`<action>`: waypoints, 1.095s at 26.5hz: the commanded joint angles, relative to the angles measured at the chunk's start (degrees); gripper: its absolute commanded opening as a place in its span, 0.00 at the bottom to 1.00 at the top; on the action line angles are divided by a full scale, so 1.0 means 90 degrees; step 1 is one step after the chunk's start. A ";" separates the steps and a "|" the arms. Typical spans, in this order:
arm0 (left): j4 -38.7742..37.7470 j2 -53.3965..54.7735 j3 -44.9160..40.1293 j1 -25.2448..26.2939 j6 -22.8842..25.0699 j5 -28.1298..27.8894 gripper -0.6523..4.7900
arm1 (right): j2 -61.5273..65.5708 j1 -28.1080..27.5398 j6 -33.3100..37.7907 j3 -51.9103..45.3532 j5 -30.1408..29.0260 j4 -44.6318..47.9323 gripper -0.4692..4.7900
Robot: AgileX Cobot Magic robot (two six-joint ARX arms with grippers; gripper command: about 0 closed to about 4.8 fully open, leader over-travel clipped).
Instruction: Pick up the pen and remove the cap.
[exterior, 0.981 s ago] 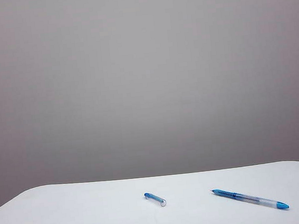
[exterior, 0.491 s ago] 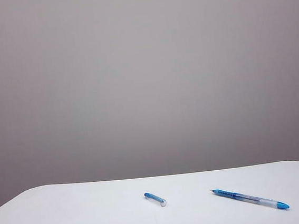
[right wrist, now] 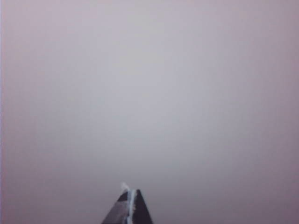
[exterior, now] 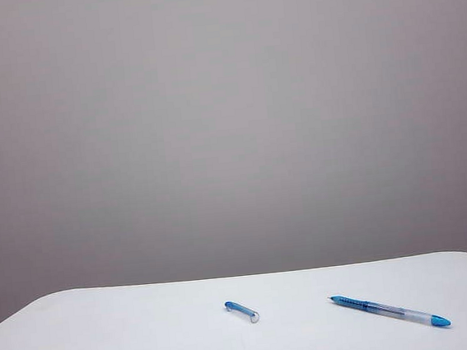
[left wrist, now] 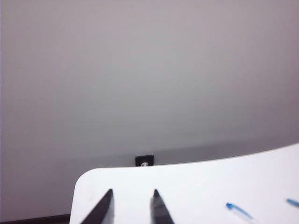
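Nothing is shifting since earlier — the cap (exterior: 242,311) and pen (exterior: 390,310) are lying apart on the counter (exterior: 108,336). Left gripper (left wrist: 132,205) is hovering, fingers slightly apart; right gripper (right wrist: 130,205) pressed together, empty.

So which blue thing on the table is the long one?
The pen, on the right of the white table: long, with a clear barrel and bright blue end. The cap, near the middle, is much shorter. Neither gripper touches them.
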 commanded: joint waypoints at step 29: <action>-0.0027 -0.1778 -0.1698 0.0017 -0.0141 -0.0197 0.15 | -0.0002 -0.0476 0.0267 -0.2875 0.0170 0.1105 0.09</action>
